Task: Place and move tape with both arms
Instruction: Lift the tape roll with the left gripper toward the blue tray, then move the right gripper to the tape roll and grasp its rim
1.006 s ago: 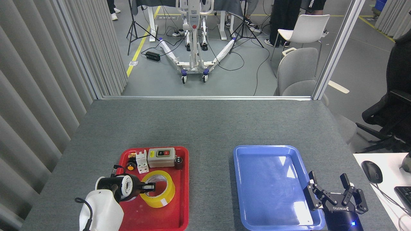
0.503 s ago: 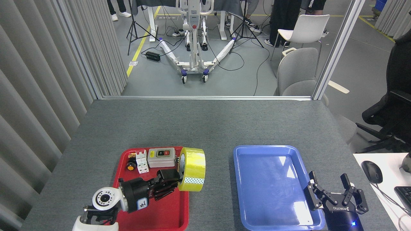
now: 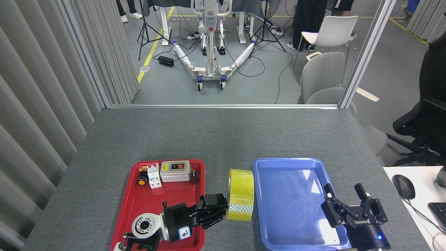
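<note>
The tape (image 3: 240, 194), a wide yellow roll, stands on edge between the red tray (image 3: 139, 202) and the blue tray (image 3: 289, 188), high above the grey table. My left gripper (image 3: 223, 211) is shut on the roll's lower left rim, reaching in from the left across the red tray's right edge. My right gripper (image 3: 352, 205) is open over the blue tray's near right corner, black fingers spread with nothing between them, well to the right of the tape.
At the back of the red tray lie a grey switch box (image 3: 175, 171), a white breaker (image 3: 153, 176) and a small black-and-orange round part (image 3: 141, 180). A mouse (image 3: 403, 186) sits on a white desk at right. Grey chairs (image 3: 322, 78) stand beyond the table's far edge.
My left gripper has lifted the tape out of the red tray, turned it on edge and carried it right to the gap between trays. My right gripper has shifted slightly left.
</note>
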Available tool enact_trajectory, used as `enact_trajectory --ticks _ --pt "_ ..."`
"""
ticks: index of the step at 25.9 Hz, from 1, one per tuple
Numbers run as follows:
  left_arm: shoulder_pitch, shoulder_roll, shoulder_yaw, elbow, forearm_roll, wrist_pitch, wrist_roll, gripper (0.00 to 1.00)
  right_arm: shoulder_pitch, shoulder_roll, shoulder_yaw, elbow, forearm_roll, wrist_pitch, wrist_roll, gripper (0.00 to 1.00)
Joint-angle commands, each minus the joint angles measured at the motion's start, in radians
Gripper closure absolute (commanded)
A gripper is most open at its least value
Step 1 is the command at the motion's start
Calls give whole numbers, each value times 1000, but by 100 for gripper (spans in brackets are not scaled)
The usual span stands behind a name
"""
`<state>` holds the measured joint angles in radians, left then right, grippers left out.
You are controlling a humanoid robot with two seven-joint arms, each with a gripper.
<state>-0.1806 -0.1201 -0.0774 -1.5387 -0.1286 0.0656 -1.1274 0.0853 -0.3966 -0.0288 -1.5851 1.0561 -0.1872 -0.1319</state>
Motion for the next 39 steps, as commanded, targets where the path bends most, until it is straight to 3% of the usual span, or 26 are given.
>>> enact_trajectory --ticks 1,3,6,9,11,14,20,25,30,39 --pt "4 -3 -7 5 -2 -6 0 100 -38 -4 1 14 -120 -196 136 0" --pt "6 -3 -7 5 0 -10 0 100 -44 1 1 14 -211 -311 210 0" --pt "7 -3 -7 5 -2 -12 0 100 -44 -13 16 13 -271 -472 261 0" --pt "12 -4 -7 5 -3 -15 -2 100 -45 -111 84 14 -314 -592 259 0" --pt "12 -3 -7 3 -3 -23 -2 100 -59 -182 141 16 -361 -598 255 0" --pt "12 -3 -5 5 -8 -27 -2 100 -142 -208 227 56 -430 -598 258 0" --pt "21 4 -2 3 -8 -29 -11 100 -279 -194 340 160 -433 -598 264 0" --pt "30 7 4 -1 0 -32 -43 100 -361 -151 437 198 -424 -598 268 2" --pt "39 5 19 -4 6 -73 -104 100 -391 -131 490 208 -401 -598 271 5" --pt "39 7 21 0 6 -79 -107 100 -424 -123 564 214 -384 -598 271 13"
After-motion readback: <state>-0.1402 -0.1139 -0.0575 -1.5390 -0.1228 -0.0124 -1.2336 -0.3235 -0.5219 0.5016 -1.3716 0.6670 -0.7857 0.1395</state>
